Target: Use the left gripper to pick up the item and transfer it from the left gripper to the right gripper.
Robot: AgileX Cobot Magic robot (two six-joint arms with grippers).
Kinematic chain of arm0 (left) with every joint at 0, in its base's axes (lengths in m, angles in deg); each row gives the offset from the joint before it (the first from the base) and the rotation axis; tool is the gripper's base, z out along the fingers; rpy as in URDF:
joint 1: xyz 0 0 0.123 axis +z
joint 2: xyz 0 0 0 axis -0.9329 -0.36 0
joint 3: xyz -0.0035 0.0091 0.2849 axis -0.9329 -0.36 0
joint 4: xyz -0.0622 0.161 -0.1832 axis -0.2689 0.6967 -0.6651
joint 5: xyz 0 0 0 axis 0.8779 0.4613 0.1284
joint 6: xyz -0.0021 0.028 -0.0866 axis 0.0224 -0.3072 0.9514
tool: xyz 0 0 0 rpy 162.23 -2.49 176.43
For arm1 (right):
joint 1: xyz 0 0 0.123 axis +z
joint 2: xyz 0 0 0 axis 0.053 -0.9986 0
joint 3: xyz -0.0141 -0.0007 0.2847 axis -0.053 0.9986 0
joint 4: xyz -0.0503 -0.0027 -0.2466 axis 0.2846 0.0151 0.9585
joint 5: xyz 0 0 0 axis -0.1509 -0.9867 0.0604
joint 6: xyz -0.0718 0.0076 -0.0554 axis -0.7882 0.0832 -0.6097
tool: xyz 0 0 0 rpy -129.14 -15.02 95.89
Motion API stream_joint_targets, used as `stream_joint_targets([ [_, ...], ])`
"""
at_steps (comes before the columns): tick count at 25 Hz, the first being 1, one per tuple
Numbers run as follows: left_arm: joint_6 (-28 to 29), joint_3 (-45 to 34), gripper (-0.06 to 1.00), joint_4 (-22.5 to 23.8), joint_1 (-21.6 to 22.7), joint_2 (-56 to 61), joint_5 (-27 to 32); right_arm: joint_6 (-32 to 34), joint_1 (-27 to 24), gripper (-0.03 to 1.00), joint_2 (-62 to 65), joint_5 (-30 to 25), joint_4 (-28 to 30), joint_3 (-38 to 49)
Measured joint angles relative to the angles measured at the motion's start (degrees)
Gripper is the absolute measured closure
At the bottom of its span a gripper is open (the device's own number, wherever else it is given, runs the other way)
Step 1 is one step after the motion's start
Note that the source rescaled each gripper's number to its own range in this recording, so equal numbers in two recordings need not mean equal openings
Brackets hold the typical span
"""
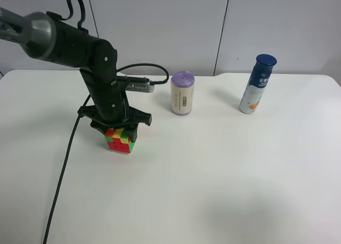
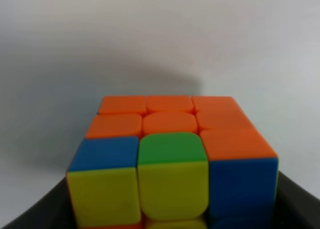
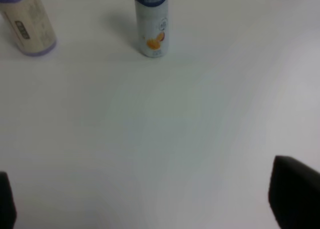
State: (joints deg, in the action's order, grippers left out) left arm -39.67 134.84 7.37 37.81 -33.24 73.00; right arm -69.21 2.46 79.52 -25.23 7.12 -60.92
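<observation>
The item (image 1: 120, 140), a small puzzle cube with red, yellow and green squares, sits on the white table (image 1: 224, 175) at the exterior high view's left. My left gripper (image 1: 120, 130) comes down on it from above and is shut on it, one black finger at each side. The left wrist view is filled by the item (image 2: 172, 159), showing orange, blue, green and yellow faces, with dark fingers (image 2: 300, 204) at its lower corners. In the right wrist view my right gripper (image 3: 150, 201) is open over bare table, with nothing between its fingertips. The right arm is outside the exterior high view.
A purple-capped cream cylinder (image 1: 183, 93) (image 3: 30, 24) stands behind the cube, to the right. A blue-capped white bottle (image 1: 258, 84) (image 3: 152, 21) stands further right. A black cable (image 1: 64, 169) trails from the left arm across the table's left side.
</observation>
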Motion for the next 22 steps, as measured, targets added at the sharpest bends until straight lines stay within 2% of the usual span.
stream_joint_targets([
  [3, -1.4, 0.0, 0.94, -1.2, 0.0, 4.6, 1.6, 0.0, 0.0, -0.03, 0.0, 0.0, 0.0, 0.0],
  [6, -5.2, 0.0, 0.94, -3.1, 0.0, 9.1, 3.5, 0.0, 0.0, -0.03, 0.0, 0.0, 0.0, 0.0],
  [10, -13.5, 0.0, 0.94, -5.4, 0.0, 15.0, 4.5, 0.0, 0.0, -0.03, 0.0, 0.0, 0.0, 0.0],
  [13, -20.8, 0.0, 0.94, -8.9, 0.0, 18.5, 5.1, 0.0, 0.0, -0.03, 0.0, 0.0, 0.0, 0.0],
  [19, -41.6, -0.6, 0.94, -22.9, -0.1, 21.1, 9.3, 0.0, 0.0, -0.03, 0.0, 0.0, 0.0, 0.0],
  [22, -53.3, -2.4, 0.94, -32.4, -0.1, 21.2, 10.1, 0.0, 0.0, -0.03, 0.0, 0.0, 0.0, 0.0],
])
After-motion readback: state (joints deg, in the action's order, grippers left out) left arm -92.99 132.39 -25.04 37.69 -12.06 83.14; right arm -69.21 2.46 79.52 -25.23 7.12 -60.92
